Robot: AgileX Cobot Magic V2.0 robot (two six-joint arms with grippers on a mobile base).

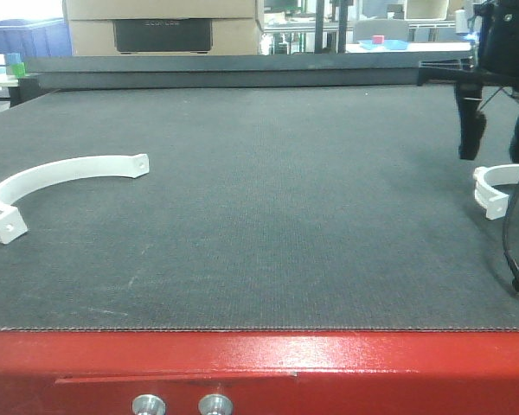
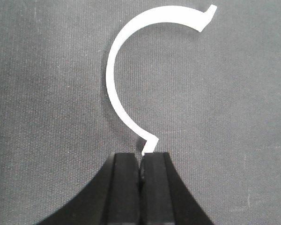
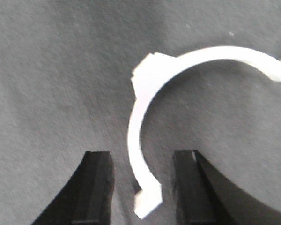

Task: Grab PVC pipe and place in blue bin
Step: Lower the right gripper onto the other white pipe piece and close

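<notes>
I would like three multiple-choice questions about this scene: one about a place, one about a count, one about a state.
1. The right claw is over: A) the left white piece B) a cup C) the right white piece.
2. White pieces on the mat: A) one B) two C) three.
3. The left claw is: A) shut B) wide open C) half open.
Answers: C, its jaws straddle that piece; B, the left white piece lies there too; A, its jaws are closed together.

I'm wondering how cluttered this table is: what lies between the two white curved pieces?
Nothing lies there. The front view shows only bare dark mat stretching from the left white piece across to the right white piece.
</notes>
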